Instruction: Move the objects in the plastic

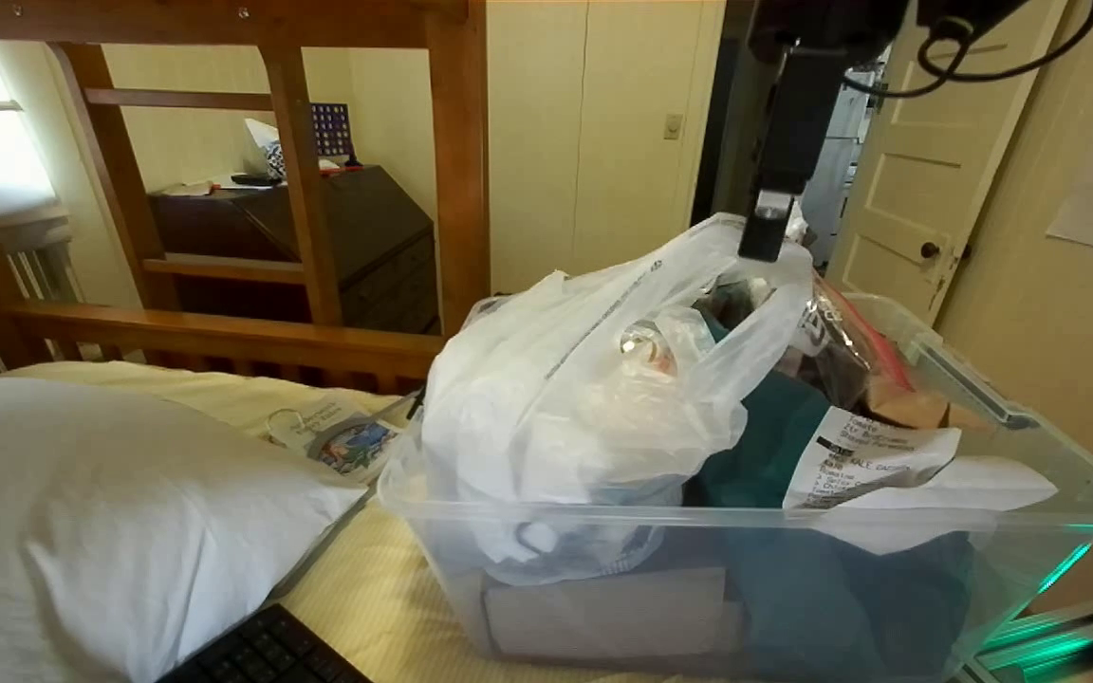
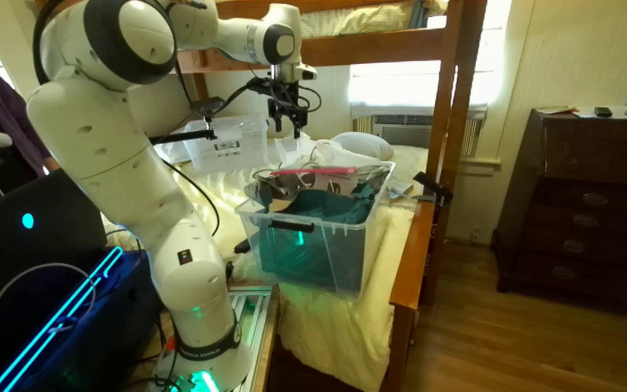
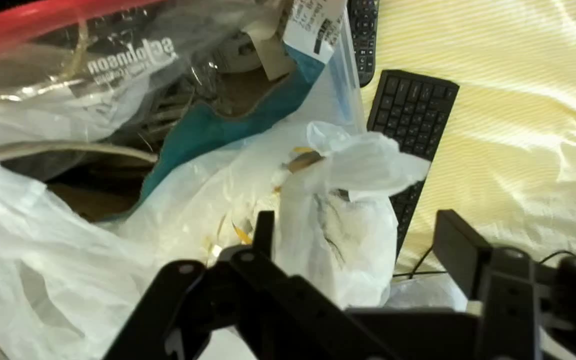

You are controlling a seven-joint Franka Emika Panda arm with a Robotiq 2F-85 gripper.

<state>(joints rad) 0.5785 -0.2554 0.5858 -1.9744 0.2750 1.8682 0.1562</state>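
The plastic is a crinkled white bag (image 1: 556,408) heaped over one end of a clear tub (image 1: 603,517), its handles standing up loosely. Some shiny and yellowish contents show dimly through its thin film. In the wrist view the bag (image 3: 348,240) spreads below the jaws, with a twisted handle above the middle. My gripper (image 3: 358,222) is open, its two fingers wide apart with nothing gripped. In an exterior view the gripper (image 2: 287,130) hangs over the bag. One fingertip (image 1: 763,237) overlaps a handle; whether they touch I cannot tell.
Also in the tub are a teal bag (image 2: 324,207), a zip pouch with red seal (image 1: 874,341) and a receipt (image 1: 864,460). Beside it on the yellow bed lie a black keyboard (image 3: 413,112) and a pillow (image 1: 110,512). Another clear bin (image 2: 226,147) stands behind. Bunk-bed posts (image 1: 459,171) rise nearby.
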